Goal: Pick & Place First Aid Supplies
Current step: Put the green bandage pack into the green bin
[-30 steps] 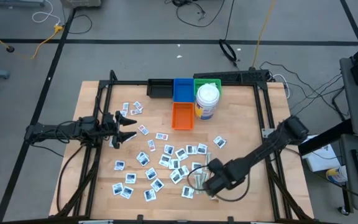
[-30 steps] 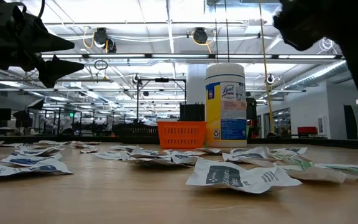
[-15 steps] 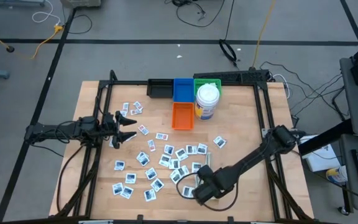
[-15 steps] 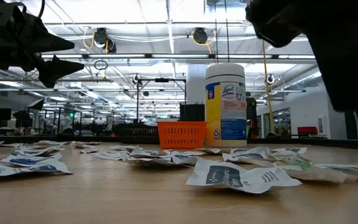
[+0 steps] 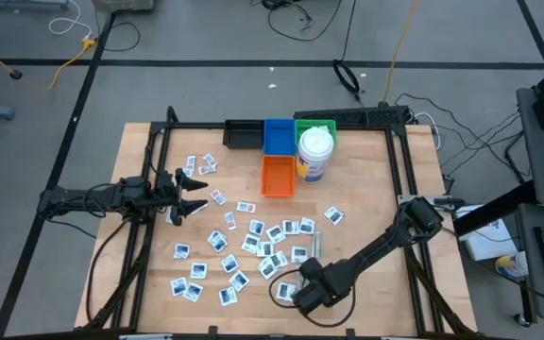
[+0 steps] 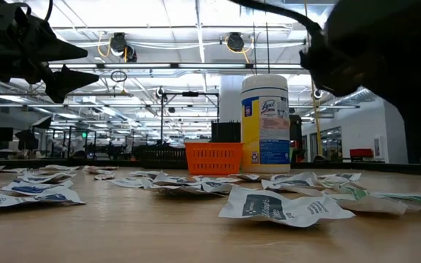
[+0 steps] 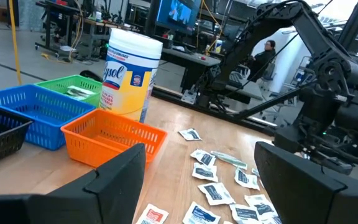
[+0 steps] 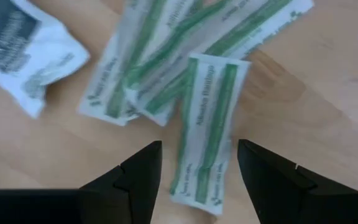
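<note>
The first aid supplies (image 5: 253, 244), small white packets, lie scattered flat across the middle of the wooden table. Several narrow green-striped wrapped strips (image 8: 166, 56) lie fanned out near the front right, beside a white packet (image 8: 17, 43). My right gripper (image 8: 197, 152) hangs open above one strip (image 8: 209, 118), pointing straight down, its fingers on either side of the strip without touching it. In the high view its hand (image 5: 308, 286) covers those strips. My left gripper (image 5: 193, 194) waits open and level above the table's left side, over a few white packets.
At the back stand a black basket (image 5: 242, 135), a blue basket (image 5: 277, 134), a green basket (image 5: 315, 124), an orange basket (image 5: 277, 176) and a yellow-and-white wipes canister (image 5: 314, 154). A black frame (image 5: 402, 179) runs along the table's edges. Bare wood lies at the far right.
My right gripper has gone down and toward the table's near and left edges, still pointing down, and now hangs over the strips. The left arm and the supplies have kept still.
</note>
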Motion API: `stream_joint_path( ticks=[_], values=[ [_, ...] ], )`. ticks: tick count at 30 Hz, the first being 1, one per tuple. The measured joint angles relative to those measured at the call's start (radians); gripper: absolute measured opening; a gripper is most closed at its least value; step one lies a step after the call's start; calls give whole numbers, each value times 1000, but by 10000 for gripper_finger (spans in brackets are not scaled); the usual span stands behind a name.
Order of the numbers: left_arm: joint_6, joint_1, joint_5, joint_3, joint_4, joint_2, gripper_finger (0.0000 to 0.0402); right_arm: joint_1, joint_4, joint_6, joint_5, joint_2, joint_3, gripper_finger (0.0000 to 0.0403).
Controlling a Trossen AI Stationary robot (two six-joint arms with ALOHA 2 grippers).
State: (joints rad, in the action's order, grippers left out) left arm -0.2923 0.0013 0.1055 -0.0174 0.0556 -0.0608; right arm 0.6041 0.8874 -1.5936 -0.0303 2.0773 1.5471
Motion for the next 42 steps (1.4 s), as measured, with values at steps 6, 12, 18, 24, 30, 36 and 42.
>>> stream_joint_path(
  ticks=[6,12,18,24,30,36,42],
  values=[
    [0,0,0,0,0,0,306,-1,-2,16,-45,-1,-16,143],
    [0,0,0,0,0,0,306,0,3,37,-52,-2,-17,38],
    [0,0,0,0,0,0,306,-10,82,124,-48,-43,-19,13],
    [0,0,0,0,0,0,306,-48,248,240,-14,-158,-19,3],
    [0,0,0,0,0,0,306,-100,297,295,1,-319,-83,6],
    [0,0,0,0,0,0,306,-145,292,316,0,-495,-237,4],
    [0,0,0,0,0,0,306,-174,292,326,-1,-670,-421,3]
  ],
)
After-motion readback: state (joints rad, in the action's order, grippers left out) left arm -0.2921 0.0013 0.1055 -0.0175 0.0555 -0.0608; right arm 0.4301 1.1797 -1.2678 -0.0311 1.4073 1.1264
